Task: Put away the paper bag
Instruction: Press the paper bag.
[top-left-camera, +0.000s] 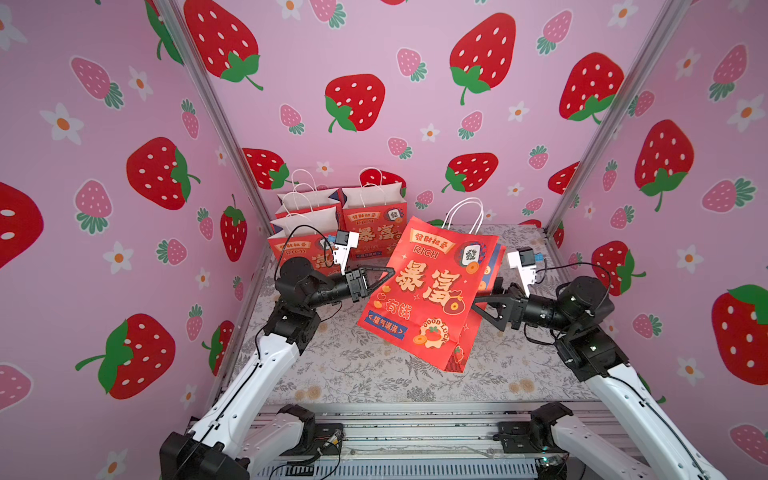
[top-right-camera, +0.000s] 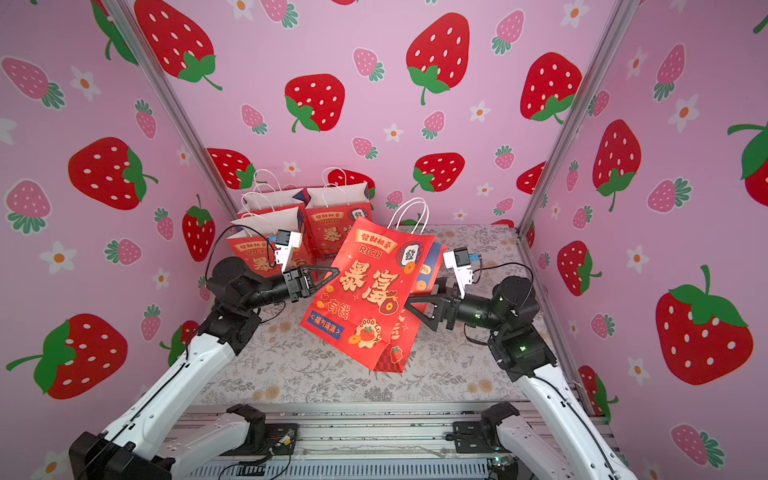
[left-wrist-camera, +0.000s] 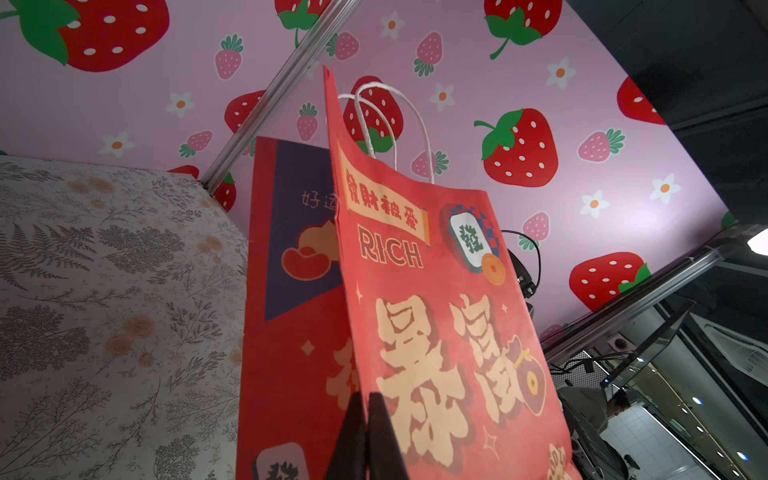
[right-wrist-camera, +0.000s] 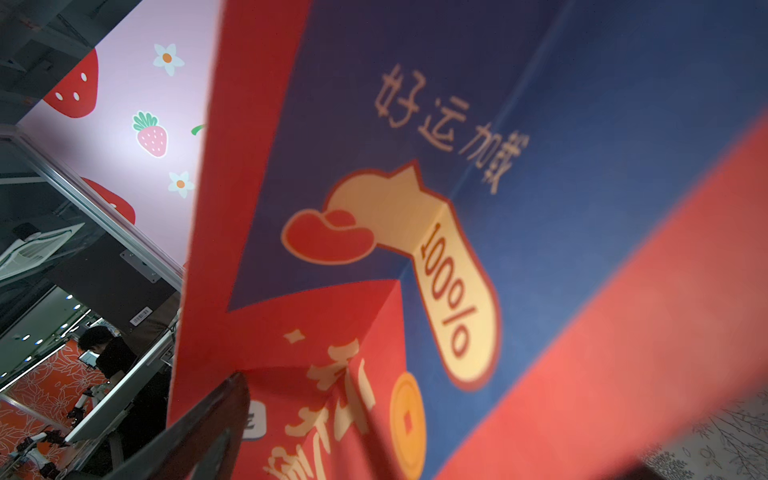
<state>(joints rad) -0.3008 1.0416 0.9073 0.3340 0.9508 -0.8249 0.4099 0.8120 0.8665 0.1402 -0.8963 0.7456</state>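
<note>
Top views both show the floral table (top-left-camera: 374, 374), with the paper bag (top-left-camera: 432, 291) tilted over its middle, handles toward the back wall, between the two arms. Three matching bags (top-left-camera: 332, 224) stand in the back left corner. At the bag's edge the left gripper (top-left-camera: 390, 272) pinches the paper, jaws pressed together. The right gripper (top-left-camera: 484, 313) is spread wide at the opposite side.

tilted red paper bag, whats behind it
Three matching red paper bags stand upright by the back wall, one partly covered by the tilted bag's top corner. The floral tabletop right behind it can partly be seen.
</note>
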